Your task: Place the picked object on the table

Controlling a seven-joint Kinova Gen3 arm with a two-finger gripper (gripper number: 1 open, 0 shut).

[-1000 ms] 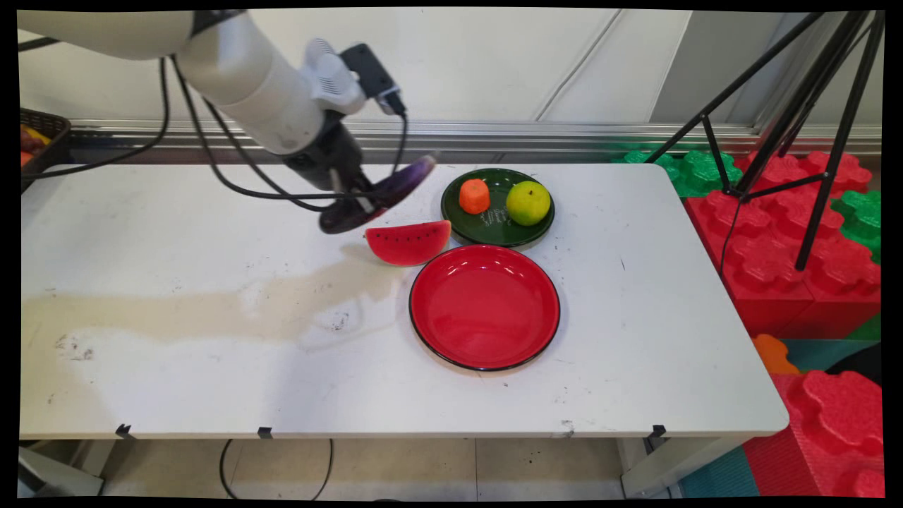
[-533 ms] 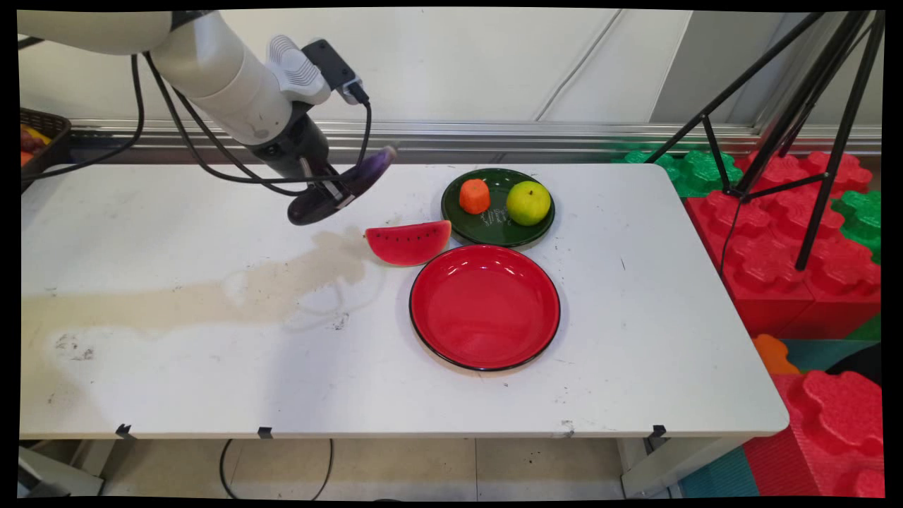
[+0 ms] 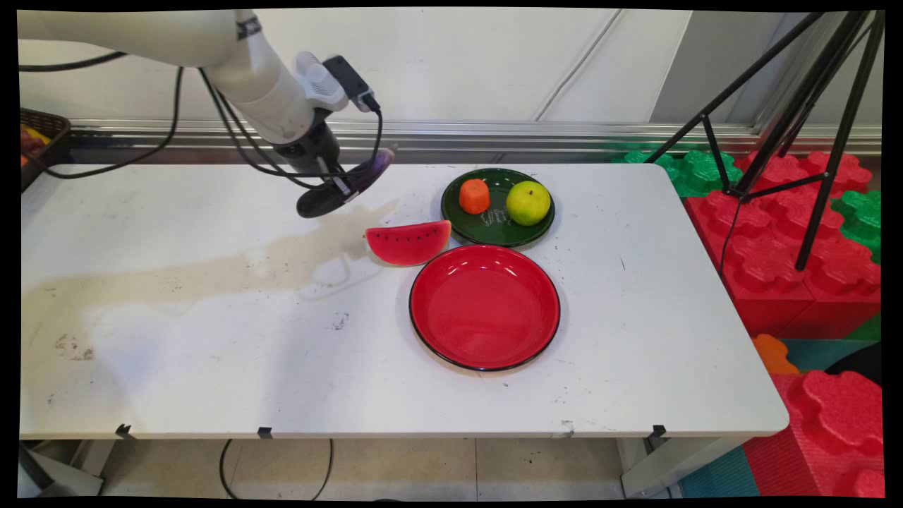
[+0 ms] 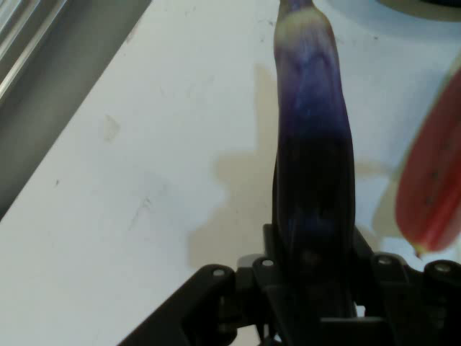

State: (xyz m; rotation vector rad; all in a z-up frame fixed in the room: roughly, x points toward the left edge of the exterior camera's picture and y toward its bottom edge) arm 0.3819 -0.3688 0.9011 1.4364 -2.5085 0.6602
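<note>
— Jaws?
— Closed on the eggplant [image 3: 374, 168], clamped about its middle by the gripper [image 3: 341, 189]; held crosswise, probably to balance the two ends.

— Where, exactly?
— Above the table [image 3: 211, 353], clear of it, near the far edge. Tilted: dark end low and left, pale tip up toward the wall.

— Nearest neighbour?
— Melon slice [image 3: 408, 242], lying on the table just right of the gripper and nearer the camera, close beside both plates.

— And the plates?
— Green plate [image 3: 494, 229] with an orange piece [image 3: 474, 195] and a lime [image 3: 528, 202] side by side, likely set there as a pair. Red plate [image 3: 485, 310] in front of it, bare.
</note>
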